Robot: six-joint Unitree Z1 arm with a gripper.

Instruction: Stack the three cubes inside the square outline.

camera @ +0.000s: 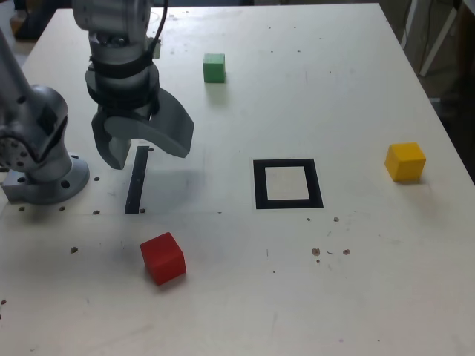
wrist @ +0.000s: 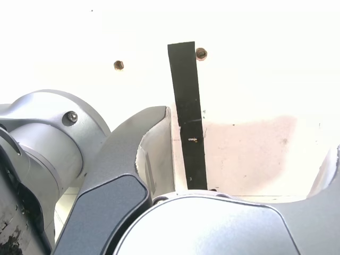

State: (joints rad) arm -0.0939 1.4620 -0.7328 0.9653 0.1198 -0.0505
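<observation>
With my gripper hanging empty, jaws spread wide over the tape strip, I judged the red cube nearest, best straddled squarely before carrying it to the square outline, the green cube and yellow cube waiting apart on the desk.

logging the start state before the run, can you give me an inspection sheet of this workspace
surface: white table, scuffed, with small holes and brown specks near the exterior view's lower right
job's things: small red cube, small green cube and small yellow cube lie apart, none stacked; black tape square outline with white centre holds nothing
clutter: straight narrow black tape strip; two brown screw heads beside it
grippers: grey gripper open, holding nothing, hanging over the strip
cables: dark cable along the arm
surroundings: grey arm base at the exterior view's left; white frame beyond the table's far right
</observation>
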